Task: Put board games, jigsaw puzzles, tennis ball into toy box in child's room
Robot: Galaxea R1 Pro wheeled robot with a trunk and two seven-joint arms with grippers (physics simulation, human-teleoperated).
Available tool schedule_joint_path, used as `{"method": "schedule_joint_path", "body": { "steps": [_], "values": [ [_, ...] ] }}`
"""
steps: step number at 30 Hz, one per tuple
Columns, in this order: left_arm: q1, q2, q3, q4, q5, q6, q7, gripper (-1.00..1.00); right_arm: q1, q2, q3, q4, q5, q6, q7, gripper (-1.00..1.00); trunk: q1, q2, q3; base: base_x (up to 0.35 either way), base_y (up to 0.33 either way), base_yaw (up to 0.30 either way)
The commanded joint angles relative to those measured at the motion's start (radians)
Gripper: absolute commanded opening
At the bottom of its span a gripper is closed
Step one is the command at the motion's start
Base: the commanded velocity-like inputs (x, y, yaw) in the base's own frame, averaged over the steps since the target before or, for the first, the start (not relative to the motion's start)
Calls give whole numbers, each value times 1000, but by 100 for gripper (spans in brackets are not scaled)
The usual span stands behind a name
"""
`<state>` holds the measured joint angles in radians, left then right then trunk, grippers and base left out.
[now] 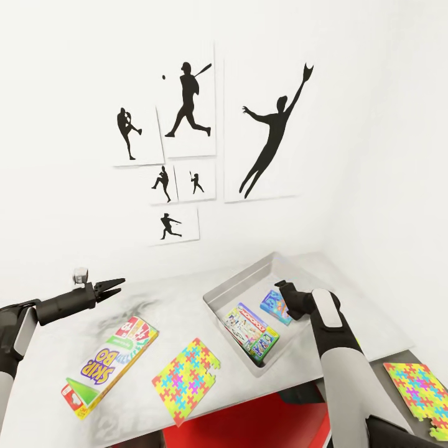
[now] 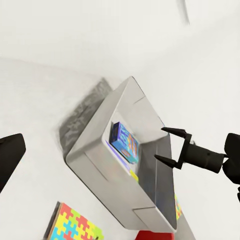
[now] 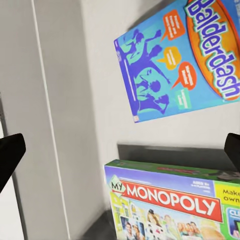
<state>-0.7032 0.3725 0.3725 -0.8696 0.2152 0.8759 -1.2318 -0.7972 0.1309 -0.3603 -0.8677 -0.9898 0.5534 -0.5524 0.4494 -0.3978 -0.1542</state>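
On the pale table (image 1: 56, 348) stands the grey toy box (image 1: 231, 287), holding two board games: a blue Balderdash box (image 1: 275, 306) (image 3: 175, 65) and a green-edged Monopoly box (image 1: 252, 333) (image 3: 170, 200). My right gripper (image 1: 282, 287) (image 2: 169, 145) hovers open over the toy box (image 2: 100, 165), empty. A red-and-white Skip-Bo game (image 1: 109, 364) lies on the table's left part, with my left gripper (image 1: 116, 287) open above and behind it. One jigsaw puzzle (image 1: 185, 379) lies at the table's front edge. Another puzzle (image 1: 420, 389) lies on the lower surface at the right. The tennis ball and the bed are out of view.
Black baseball silhouette posters (image 1: 186, 137) hang on the white wall behind the table. A red chair (image 1: 249, 423) sits under the table's front edge. The room's corner closes the space to the right of the toy box.
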Motion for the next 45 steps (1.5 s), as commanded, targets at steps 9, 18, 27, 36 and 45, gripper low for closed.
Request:
{"method": "schedule_joint_path", "body": {
  "steps": [9,18,27,36,45],
  "values": [
    [-1,2,0,0,4,8,-2,100,0,0,1,-25,-9,22,0,100,1,-2,-2,0,0,0],
    [-1,2,0,0,3,7,-2,100,5,-2,35,-171,-20,112,0,100,1,-2,-2,0,0,0],
    [-1,3,0,0,3,7,-2,100,14,-4,34,-259,-23,182,-6,100,1,-2,-2,0,0,0],
    [-1,4,0,0,3,6,-2,100,41,-6,34,-310,-132,302,-4,100,1,-2,-2,0,0,0],
    [-1,5,1,0,4,6,-3,100,160,-6,38,-510,-307,472,2,100,1,-2,-2,0,0,0]
  ]
}}
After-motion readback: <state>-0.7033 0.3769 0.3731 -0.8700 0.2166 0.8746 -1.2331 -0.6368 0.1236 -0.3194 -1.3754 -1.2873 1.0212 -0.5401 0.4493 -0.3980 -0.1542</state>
